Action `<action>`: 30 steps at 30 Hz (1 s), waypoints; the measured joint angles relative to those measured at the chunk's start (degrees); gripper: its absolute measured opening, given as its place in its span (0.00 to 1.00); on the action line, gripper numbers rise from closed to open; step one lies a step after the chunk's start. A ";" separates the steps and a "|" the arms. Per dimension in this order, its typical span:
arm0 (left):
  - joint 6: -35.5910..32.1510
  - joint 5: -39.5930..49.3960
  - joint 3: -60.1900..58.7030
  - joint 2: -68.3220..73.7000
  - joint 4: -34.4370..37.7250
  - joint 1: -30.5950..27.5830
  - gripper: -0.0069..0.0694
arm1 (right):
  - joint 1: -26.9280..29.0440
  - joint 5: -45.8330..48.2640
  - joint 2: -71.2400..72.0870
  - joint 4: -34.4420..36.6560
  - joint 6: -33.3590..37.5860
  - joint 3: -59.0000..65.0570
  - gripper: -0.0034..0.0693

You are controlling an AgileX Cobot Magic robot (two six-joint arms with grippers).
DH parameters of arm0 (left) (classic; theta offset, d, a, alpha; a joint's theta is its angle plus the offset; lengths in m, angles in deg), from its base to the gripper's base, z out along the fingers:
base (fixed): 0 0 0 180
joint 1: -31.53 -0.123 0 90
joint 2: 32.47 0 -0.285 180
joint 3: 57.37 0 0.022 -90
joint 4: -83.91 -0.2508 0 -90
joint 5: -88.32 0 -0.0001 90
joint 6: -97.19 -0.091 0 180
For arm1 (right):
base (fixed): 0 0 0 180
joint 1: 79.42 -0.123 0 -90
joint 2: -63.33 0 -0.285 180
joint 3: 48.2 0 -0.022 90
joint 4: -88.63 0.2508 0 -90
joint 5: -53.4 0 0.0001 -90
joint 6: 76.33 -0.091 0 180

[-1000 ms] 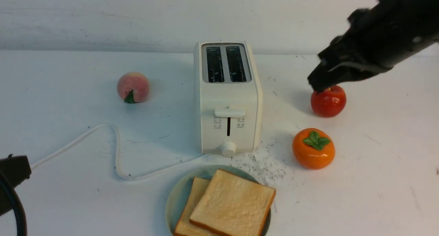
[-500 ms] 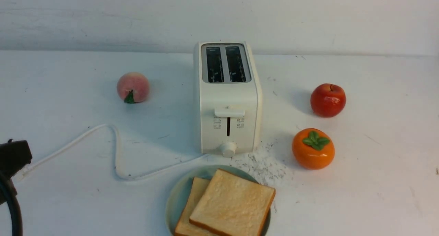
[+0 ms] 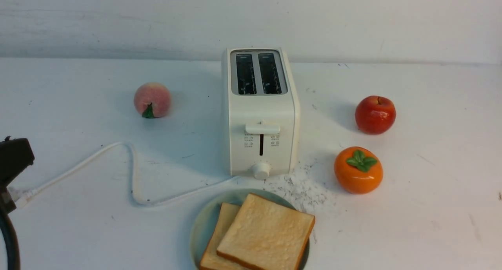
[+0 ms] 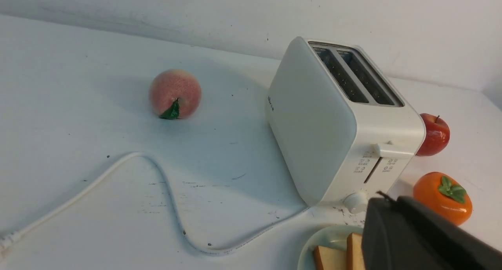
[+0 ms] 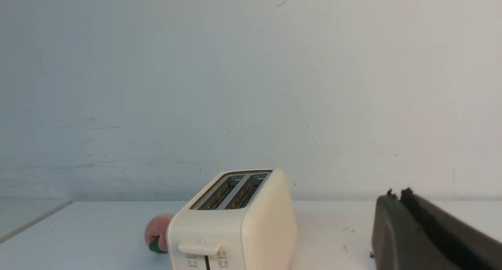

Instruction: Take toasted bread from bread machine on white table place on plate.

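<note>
Now, front view, toast: two square golden slices of toasted bread (image 3: 266, 234) with orange-brown crusts lie overlapped on the round blue-green plate (image 3: 198, 227), the upper slice covering much of the lower
Front view, toaster: the white boxy two-slot bread machine (image 3: 261, 136) stands just behind the plate on the scuffed white table (image 3: 431, 215), both slots dark and empty, lever up
Front view, arms: only a black part of the left arm (image 3: 13, 160) shows at the table's left edge, near the end of the white cord (image 3: 131, 172); the right arm is out of sight
Left wrist view, pincer: the left gripper (image 4: 388, 199) is held clear of toaster and plate, its two black fingers pressed together with no gap seen, gripping and touching nothing
Right wrist view, pincer: the right gripper (image 5: 397, 193) sits raised, well apart from the toaster, fingers likewise together and empty
Handling: the toast looks light, dry and fairly stiff but crumbly; best pinched gently across its faces near a crust edge
Progress: the task appears complete
</note>
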 joint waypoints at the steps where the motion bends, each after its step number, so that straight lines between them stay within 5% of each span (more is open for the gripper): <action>1: 0.00 0.00 -0.02 0.00 -0.02 0.00 0.07 | 0.00 0.00 0.00 0.00 0.00 0.00 0.06; 24: -0.25 1.00 -0.15 -0.79 -0.29 -0.14 0.10 | 0.00 -0.04 0.00 0.00 0.00 0.00 0.09; 28: -4.15 0.05 -2.61 -4.78 5.02 -2.64 0.10 | 0.00 -0.04 0.00 0.00 0.00 0.00 0.09; 30: -11.80 -3.43 -7.82 -10.57 11.34 -7.53 0.10 | 0.00 -0.04 0.00 0.00 0.00 0.00 0.10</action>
